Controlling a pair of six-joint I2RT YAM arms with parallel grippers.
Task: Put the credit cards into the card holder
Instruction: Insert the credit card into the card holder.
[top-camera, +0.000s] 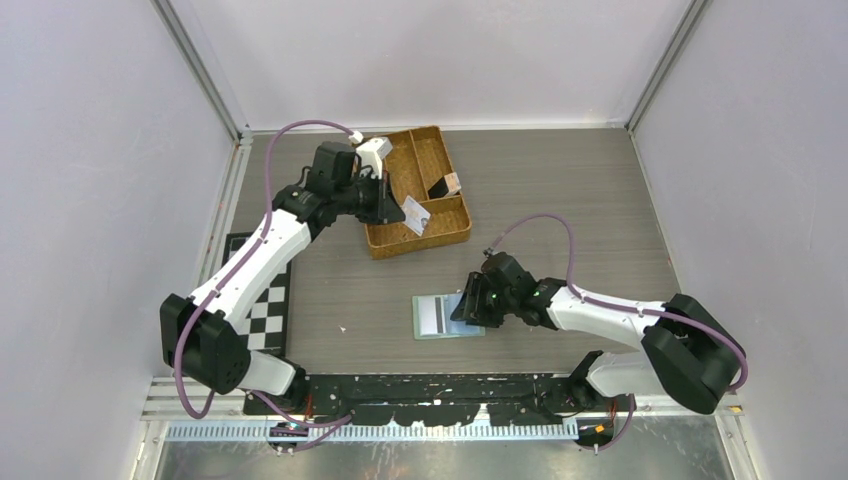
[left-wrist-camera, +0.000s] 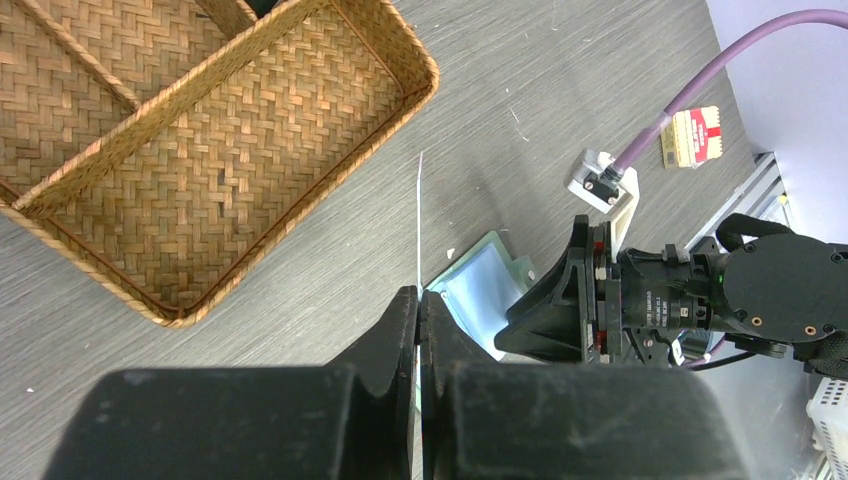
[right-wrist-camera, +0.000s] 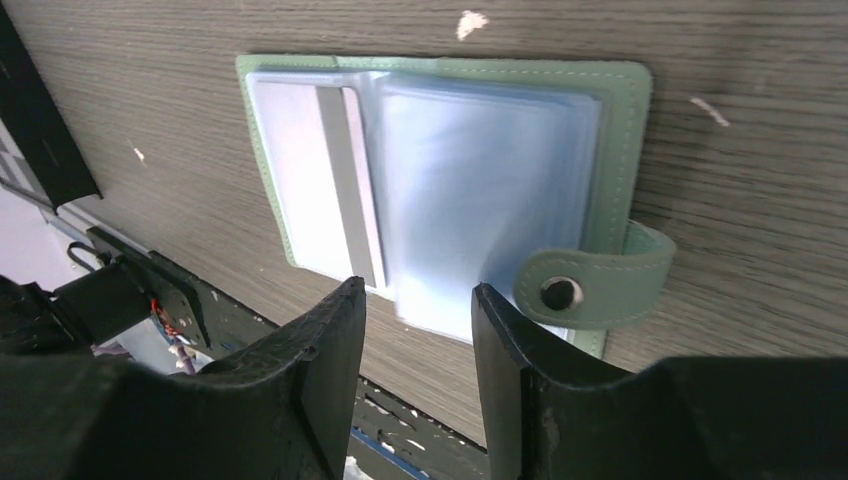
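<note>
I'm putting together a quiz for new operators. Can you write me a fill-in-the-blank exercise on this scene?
1. The card holder is not folded shut but lies ____ on the table, clear pockets showing.
2. The left gripper grips a thin credit card, its jaws ____.
3. The woven tray stands beside the ____ gripper.
4. The right gripper, jaws apart, hangs over the card ____.

Missing words: open; shut; left; holder.
</note>
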